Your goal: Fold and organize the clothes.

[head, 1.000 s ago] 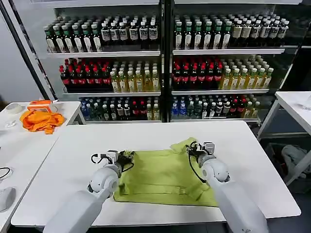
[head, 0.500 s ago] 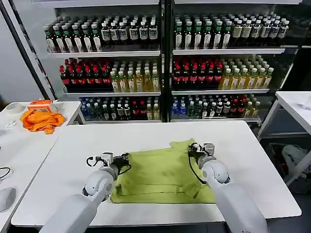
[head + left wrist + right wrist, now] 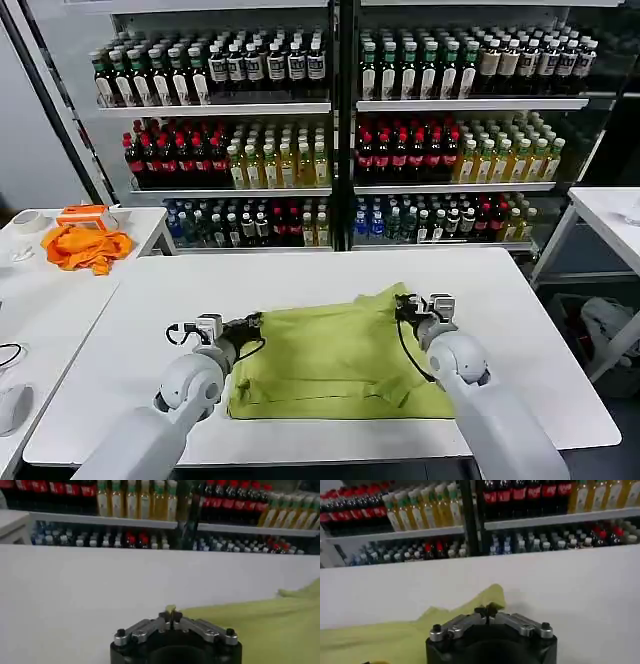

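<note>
1. Both hands have risen a little since the earlier frames, so the T-shirt point(image 3: 335, 360) is now lifted at its far edge between them.
2. Nearest the robot, the T-shirt's near hem runs roughly parallel to the front edge of the white surface point(image 3: 520, 330), a little way in from it.
3. At the shirt's left far corner, the left hand is clenched on a small tuft of T-shirt point(image 3: 260, 630) fabric; in the left wrist view its fingertips point(image 3: 170, 616) meet with the cloth pinched between them.
4. At the shirt's right far corner, the right hand point(image 3: 489, 611) is likewise clamped on the T-shirt point(image 3: 375, 640), a peaked flap of fabric standing up just behind it.
5. Beyond the shirt, the surface runs on bare to its far edge.
6. On the robot's left, a separate side table point(image 3: 40, 290) carries a crumpled orange cloth point(image 3: 85, 247), well apart from the shirt.
7. Farthest off, coolers point(image 3: 340, 120) hold shelves of bottles.
</note>
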`<state>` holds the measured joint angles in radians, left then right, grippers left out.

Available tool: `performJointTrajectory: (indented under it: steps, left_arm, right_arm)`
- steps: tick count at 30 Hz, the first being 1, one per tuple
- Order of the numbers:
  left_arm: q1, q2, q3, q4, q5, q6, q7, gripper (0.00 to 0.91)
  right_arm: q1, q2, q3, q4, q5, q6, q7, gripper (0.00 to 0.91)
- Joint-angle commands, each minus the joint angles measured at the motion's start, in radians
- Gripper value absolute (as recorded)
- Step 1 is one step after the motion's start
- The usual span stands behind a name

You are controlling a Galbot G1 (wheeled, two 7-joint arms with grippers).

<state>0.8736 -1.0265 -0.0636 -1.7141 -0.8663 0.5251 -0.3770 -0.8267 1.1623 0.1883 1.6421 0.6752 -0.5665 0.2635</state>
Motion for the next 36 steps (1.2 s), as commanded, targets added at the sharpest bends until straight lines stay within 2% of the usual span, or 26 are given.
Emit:
performJointTrajectory:
  steps: [1,5,15,23,30,31,32,33,34,36]
  left_arm:
    - [0.047,0.014,-0.037,-0.106,-0.007,-0.008,0.002,0.020]
    - [0.086,0.039,-0.052,-0.158,0.003,-0.008,0.002,0.020]
    - [0.262,0.074,-0.084,-0.268,0.087,-0.027,0.011,0.020]
    - [0.305,0.086,-0.085,-0.261,0.150,-0.029,0.014,0.020]
    - [0.302,0.084,-0.064,-0.214,0.235,-0.040,0.020,0.030]
    - [0.304,0.081,-0.063,-0.209,0.262,-0.041,0.024,0.040]
    - [0.305,0.081,-0.063,-0.208,0.273,-0.041,0.026,0.081]
    - [0.307,0.077,-0.065,-0.208,0.283,-0.041,0.027,0.655]
    - [0.311,0.073,-0.069,-0.210,0.295,-0.042,0.029,0.907]
    - [0.321,0.069,-0.075,-0.221,0.305,-0.046,0.028,0.907]
  right_arm:
    - [-0.101,-0.020,0.040,0.158,-0.006,0.003,0.002,0.000]
    - [-0.191,-0.031,0.074,0.243,-0.020,0.003,0.001,0.000]
    - [-0.461,-0.025,0.163,0.445,-0.130,0.026,-0.025,0.000]
    - [-0.585,0.014,0.192,0.490,-0.195,0.033,-0.023,0.000]
    - [-0.585,0.037,0.193,0.450,-0.218,0.015,-0.004,0.000]
    - [-0.582,0.041,0.191,0.446,-0.222,0.007,-0.002,0.121]
    - [-0.582,0.043,0.191,0.446,-0.227,0.001,-0.003,0.393]
    - [-0.583,0.045,0.190,0.447,-0.234,-0.006,-0.005,0.907]
    - [-0.588,0.047,0.191,0.453,-0.244,-0.004,-0.007,0.907]
    - [-0.595,0.050,0.194,0.465,-0.261,-0.001,-0.012,0.907]
